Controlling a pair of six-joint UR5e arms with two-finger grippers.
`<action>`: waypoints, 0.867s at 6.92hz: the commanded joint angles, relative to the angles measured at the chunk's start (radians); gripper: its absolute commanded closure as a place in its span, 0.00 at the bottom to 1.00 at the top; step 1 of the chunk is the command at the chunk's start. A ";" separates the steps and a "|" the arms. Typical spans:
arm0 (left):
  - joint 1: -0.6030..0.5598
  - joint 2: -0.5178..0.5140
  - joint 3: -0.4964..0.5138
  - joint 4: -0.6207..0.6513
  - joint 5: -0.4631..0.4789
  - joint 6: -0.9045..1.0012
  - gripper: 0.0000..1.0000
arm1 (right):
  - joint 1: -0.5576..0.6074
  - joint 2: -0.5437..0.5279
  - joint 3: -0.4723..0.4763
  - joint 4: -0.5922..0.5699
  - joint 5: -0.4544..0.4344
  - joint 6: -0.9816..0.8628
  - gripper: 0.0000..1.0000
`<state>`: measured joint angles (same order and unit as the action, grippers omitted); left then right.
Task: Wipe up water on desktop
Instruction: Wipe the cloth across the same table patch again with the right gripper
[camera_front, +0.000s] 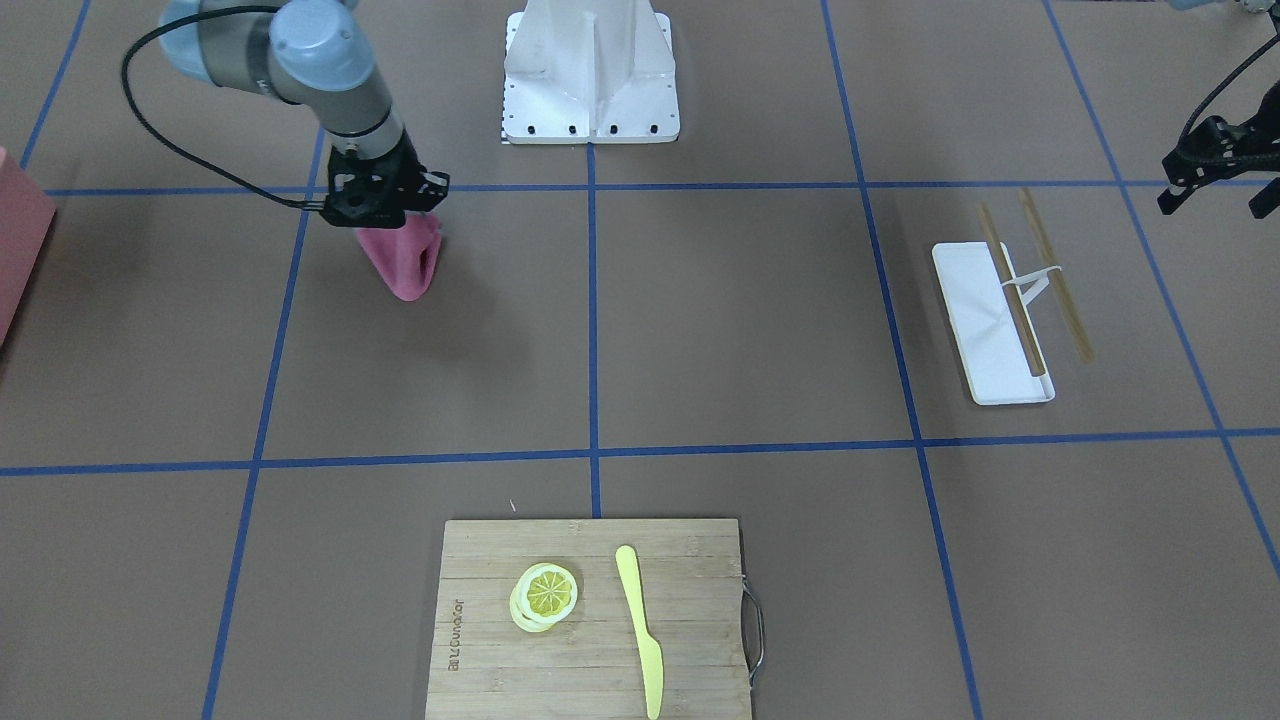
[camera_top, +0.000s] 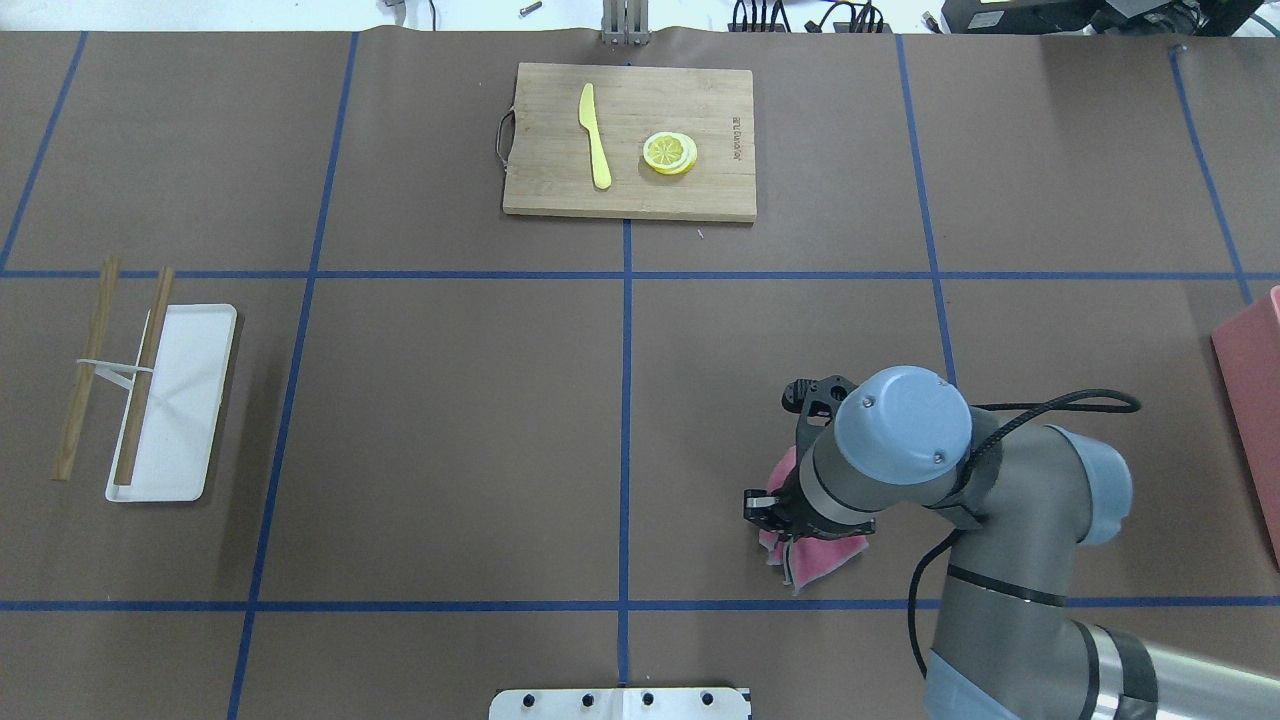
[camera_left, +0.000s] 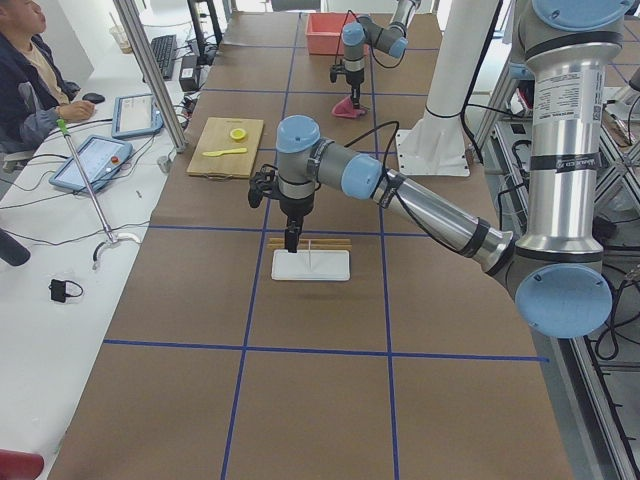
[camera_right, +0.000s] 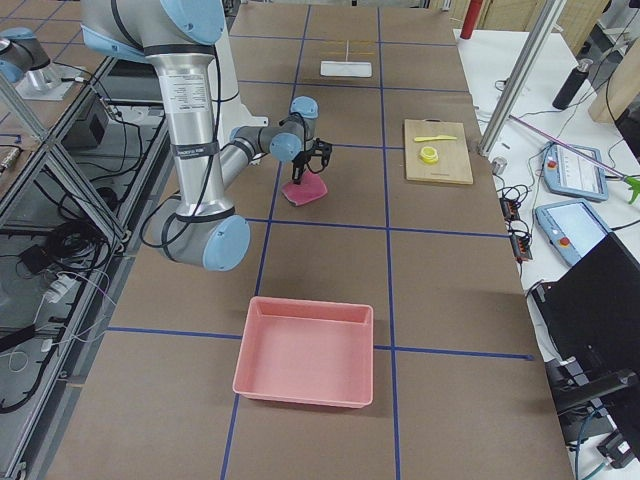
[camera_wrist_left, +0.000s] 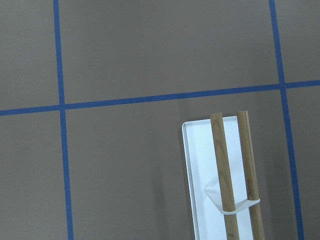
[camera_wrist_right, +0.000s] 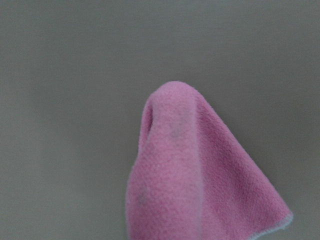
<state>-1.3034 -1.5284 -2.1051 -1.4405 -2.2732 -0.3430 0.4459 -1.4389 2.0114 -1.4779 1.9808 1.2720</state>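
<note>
The brown desktop (camera_front: 760, 330) with its blue tape grid shows no distinct water in any view. My right gripper (camera_front: 385, 212) is shut on a pink cloth (camera_front: 405, 265) that hangs down from it, its lower end at or just above the surface. The cloth also shows in the overhead view (camera_top: 815, 560), under the right wrist, and fills part of the right wrist view (camera_wrist_right: 190, 175). My left gripper (camera_front: 1215, 200) hovers above the white tray (camera_front: 985, 320), with its tips apart and empty.
A bamboo cutting board (camera_top: 630, 190) with a lemon slice (camera_top: 670, 152) and a yellow knife (camera_top: 596, 135) lies at the far middle. Wooden rods are held up above the white tray. A pink bin (camera_right: 305, 350) stands at the robot's right end. The robot's white base plate (camera_front: 590, 120) is at its edge.
</note>
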 joint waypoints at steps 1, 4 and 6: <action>-0.005 0.001 -0.012 0.003 -0.002 0.001 0.03 | 0.095 -0.243 0.058 0.030 0.016 -0.219 1.00; -0.010 0.001 -0.019 0.006 -0.040 -0.001 0.03 | 0.323 -0.355 0.113 0.056 0.172 -0.395 1.00; -0.013 0.001 -0.003 0.008 -0.045 -0.002 0.03 | 0.564 -0.434 0.112 0.048 0.254 -0.637 1.00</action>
<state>-1.3149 -1.5279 -2.1187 -1.4343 -2.3129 -0.3438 0.8673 -1.8276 2.1227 -1.4243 2.1818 0.7835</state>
